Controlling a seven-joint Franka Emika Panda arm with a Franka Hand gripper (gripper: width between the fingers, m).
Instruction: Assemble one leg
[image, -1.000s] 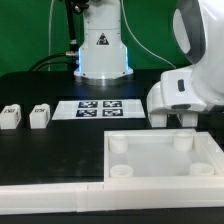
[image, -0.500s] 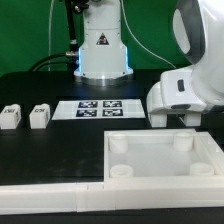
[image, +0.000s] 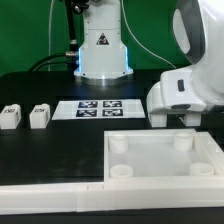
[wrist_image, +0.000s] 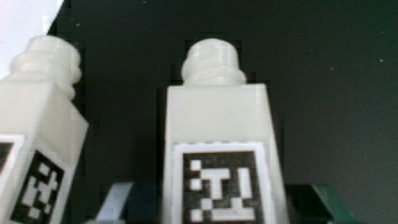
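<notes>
- Currently the fingers have moved over the last second, closing and shifting the leg slightly right: white two-finger gripper hangs at the exterior view's right, behind large white square tray
- Judged grasped: fingers closed on small white plastic leg lying on black table beside identical second leg
- Long axis runs away from fingers; rounded tip far, tagged block between them
</notes>
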